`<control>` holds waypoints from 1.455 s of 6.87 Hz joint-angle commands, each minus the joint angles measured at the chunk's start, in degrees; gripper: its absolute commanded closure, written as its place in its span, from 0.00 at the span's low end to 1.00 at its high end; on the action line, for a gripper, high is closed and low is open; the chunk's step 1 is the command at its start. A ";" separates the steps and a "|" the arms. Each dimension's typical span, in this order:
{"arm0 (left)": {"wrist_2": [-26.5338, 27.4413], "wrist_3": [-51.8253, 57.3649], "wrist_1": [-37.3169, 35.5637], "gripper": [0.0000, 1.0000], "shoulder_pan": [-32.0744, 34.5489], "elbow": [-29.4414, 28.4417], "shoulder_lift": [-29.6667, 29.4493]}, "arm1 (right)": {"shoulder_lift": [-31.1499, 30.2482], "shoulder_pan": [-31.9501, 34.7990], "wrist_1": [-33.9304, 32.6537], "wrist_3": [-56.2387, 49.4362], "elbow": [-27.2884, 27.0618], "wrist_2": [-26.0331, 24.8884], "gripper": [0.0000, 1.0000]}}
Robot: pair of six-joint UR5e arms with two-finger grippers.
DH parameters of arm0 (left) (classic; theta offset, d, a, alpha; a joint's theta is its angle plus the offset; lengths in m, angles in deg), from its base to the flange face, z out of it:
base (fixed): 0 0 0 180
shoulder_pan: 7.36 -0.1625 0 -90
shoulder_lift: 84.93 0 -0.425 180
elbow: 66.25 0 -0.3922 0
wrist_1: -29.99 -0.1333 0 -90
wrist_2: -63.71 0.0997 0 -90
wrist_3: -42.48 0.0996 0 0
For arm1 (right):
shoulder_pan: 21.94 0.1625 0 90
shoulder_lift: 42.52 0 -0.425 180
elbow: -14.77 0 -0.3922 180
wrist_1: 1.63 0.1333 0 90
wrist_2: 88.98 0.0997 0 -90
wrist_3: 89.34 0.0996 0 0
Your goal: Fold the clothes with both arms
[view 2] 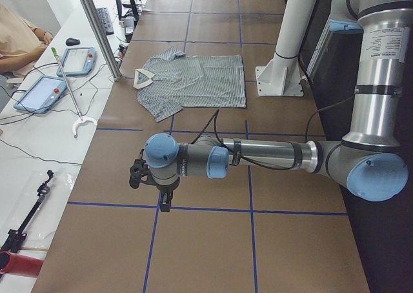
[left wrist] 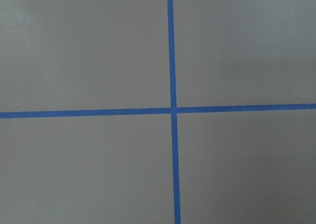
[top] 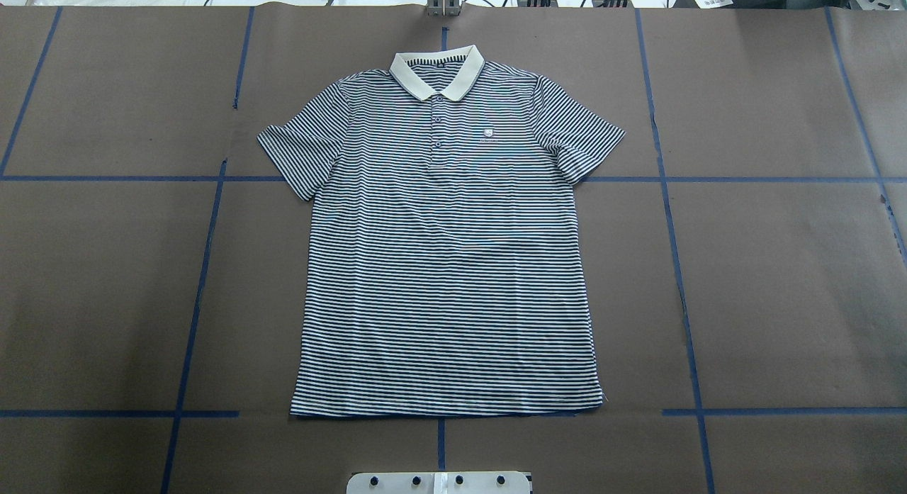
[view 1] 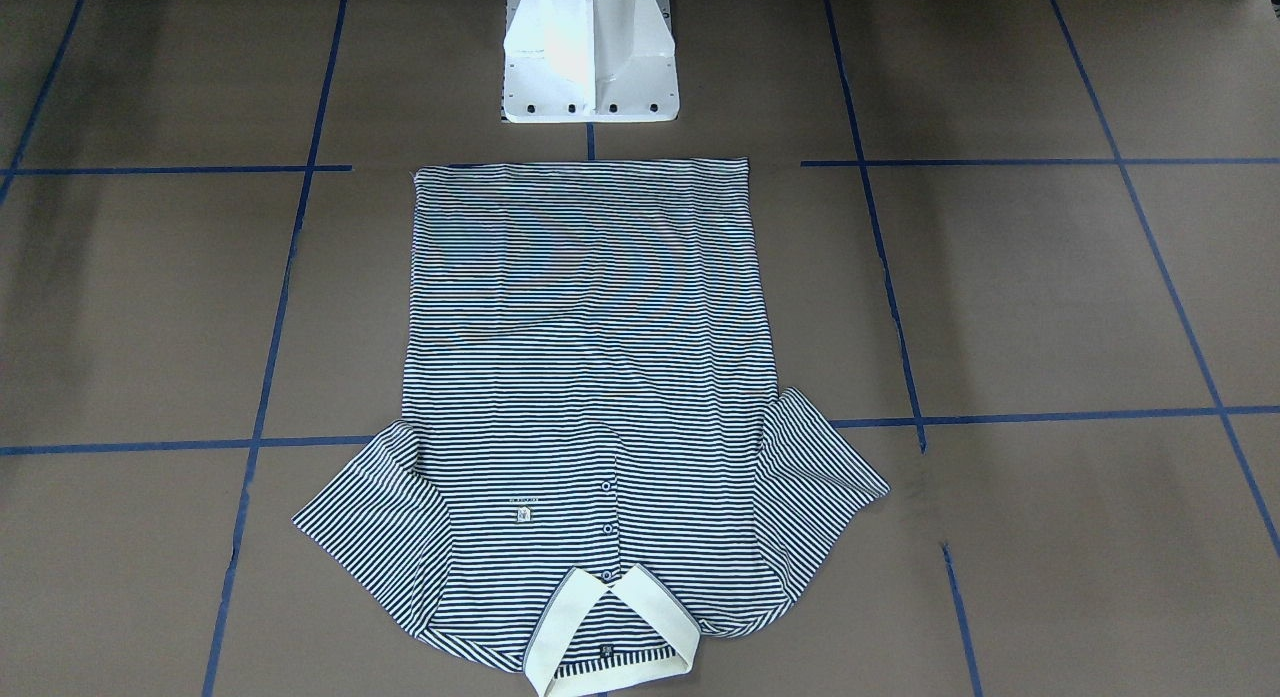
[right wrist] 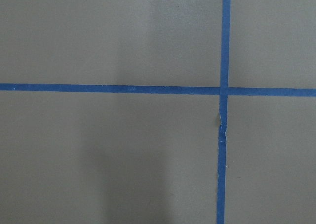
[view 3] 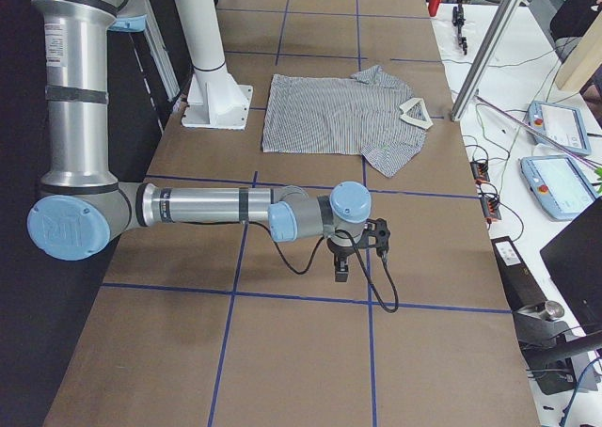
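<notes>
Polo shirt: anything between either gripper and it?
Nothing visible. The polo shirt lies flat mid-table; the left gripper and right gripper hang off its two sides, and only tape-lined table shows between each and the shirt.

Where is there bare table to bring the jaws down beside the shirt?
Wide bare table lies on both long sides of the polo shirt. It is tight at the hem, close to the white pedestal base, and at the collar, near the table's far edge.
</notes>
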 commanded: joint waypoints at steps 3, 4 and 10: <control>-0.57 1.70 1.83 0.00 0.00 2.61 0.11 | -0.71 0.10 -0.08 -0.10 0.10 0.28 0.00; -2.92 1.36 1.92 0.00 -0.26 2.53 0.11 | -0.19 -0.08 0.18 -0.01 -0.25 0.28 0.00; -17.35 1.44 20.62 0.00 -0.53 1.66 9.16 | 28.48 -23.67 21.44 51.92 16.75 -13.53 0.00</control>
